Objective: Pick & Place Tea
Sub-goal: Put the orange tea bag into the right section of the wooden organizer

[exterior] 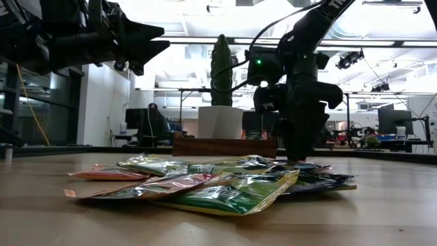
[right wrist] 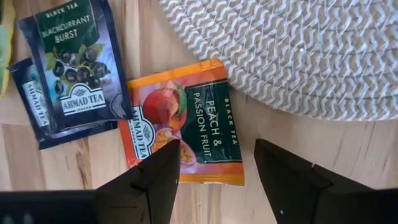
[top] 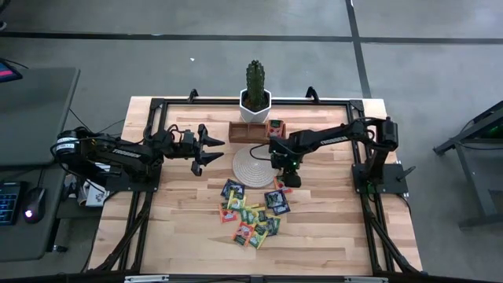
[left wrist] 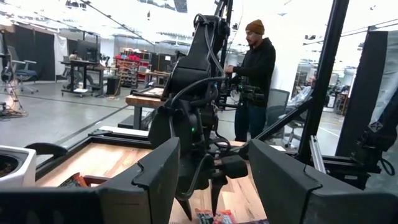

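Wooden table [top: 330, 236] holds scattered tea sachets; right gripper [right wrist: 216, 163], jaws spread, hovers over 1 orange peach sachet [right wrist: 186, 121] just beside the woven mat [right wrist: 292, 50]. Descend squarely, straddling its edge before closing.

I see the round mat [top: 253, 165] in the middle of the table [top: 330, 236]. The wooden tray [top: 246, 132] sits just behind it, and the cactus pot [top: 255, 101] behind that. The tea bags [top: 253, 214] lie spread out in front of the mat, near me.
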You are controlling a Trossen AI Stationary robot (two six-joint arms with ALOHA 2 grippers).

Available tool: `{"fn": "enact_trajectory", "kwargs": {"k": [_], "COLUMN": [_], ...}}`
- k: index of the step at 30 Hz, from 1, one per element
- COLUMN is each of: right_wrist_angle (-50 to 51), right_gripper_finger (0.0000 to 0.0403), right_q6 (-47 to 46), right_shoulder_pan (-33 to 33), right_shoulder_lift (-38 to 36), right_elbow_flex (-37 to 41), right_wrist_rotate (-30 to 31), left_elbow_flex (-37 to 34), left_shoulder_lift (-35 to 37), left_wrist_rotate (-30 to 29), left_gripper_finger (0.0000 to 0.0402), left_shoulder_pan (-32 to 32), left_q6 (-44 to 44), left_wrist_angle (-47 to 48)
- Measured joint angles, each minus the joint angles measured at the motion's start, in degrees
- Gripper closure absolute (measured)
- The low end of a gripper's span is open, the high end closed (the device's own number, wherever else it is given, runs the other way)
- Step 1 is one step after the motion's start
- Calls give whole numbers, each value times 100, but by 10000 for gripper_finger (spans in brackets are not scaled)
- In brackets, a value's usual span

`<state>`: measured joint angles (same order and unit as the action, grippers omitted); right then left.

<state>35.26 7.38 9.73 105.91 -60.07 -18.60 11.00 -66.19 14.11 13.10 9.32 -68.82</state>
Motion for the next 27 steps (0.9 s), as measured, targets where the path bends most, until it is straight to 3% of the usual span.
{"fn": "enact_trajectory", "kwargs": {"k": [14,22,27], "right_wrist_angle": [-213,-387,-424], "right_gripper_finger": [291,392,400], "right_q6": [-684,-1092,-1294], "right_shoulder_pan": [-485,-643,-748], "right_shoulder_lift": [11,17,20], "right_elbow_flex": [15,24,20], "right_wrist_rotate": [1157,1484,1640], "left_elbow_flex": [0,0,0], "left_shoulder_lift": [0,0,0], "left_wrist_rotate": [-6,18,40], "left_gripper_finger": [214,214,214], "left_shoulder_pan": [0,0,0], "left_q6": [0,0,2], "left_wrist_angle": [98,144,144]}}
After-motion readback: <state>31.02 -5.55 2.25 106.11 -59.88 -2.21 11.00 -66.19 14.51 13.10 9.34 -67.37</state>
